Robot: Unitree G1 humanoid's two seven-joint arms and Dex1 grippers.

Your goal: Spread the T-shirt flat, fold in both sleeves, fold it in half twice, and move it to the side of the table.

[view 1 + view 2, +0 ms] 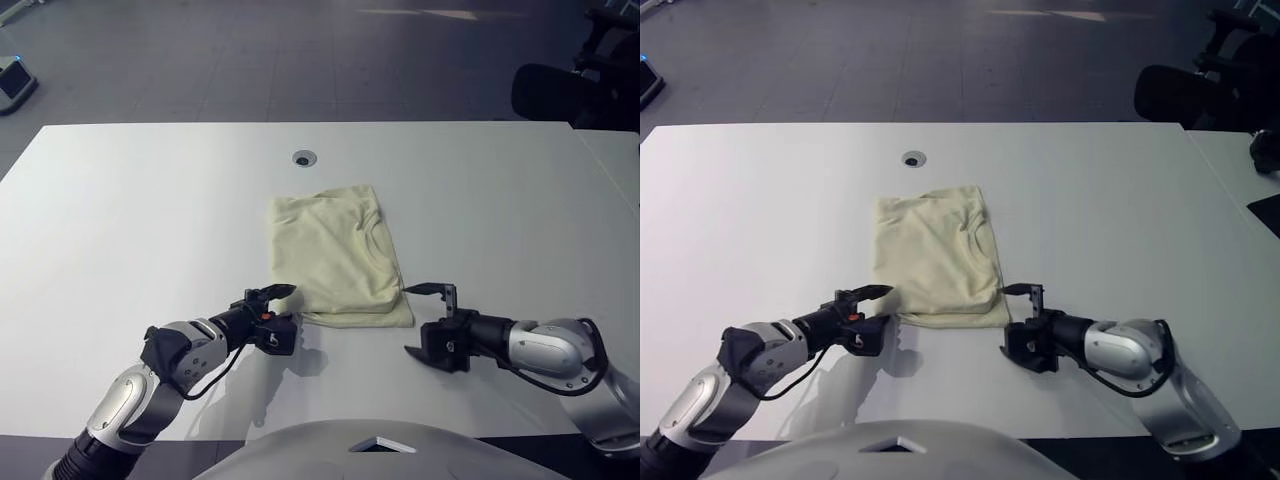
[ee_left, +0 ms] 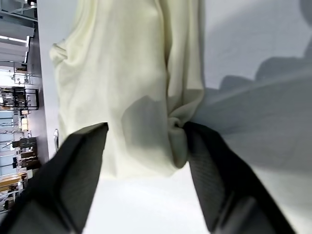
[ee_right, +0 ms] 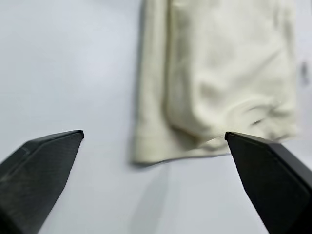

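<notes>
The table (image 1: 120, 220) carries the T-shirt (image 1: 335, 255) at its centre, already folded into a narrow rectangle with the near hem facing the robot. The left gripper (image 1: 283, 305) is released, its jaws straddling the near left corner of the cloth. The right gripper (image 1: 407, 320) is also released and sits just beside the near right corner, not touching it.

Probable step: pinch both near corners for a half fold. Capture all layers in each pinch. Lift both corners evenly and keep the hem taut, so that the stacked layers do not slip.

A chair (image 1: 560, 95) stands beyond the far right corner. A cable port (image 1: 304, 158) lies beyond the far edge of the cloth. Neither obstructs the fold.
</notes>
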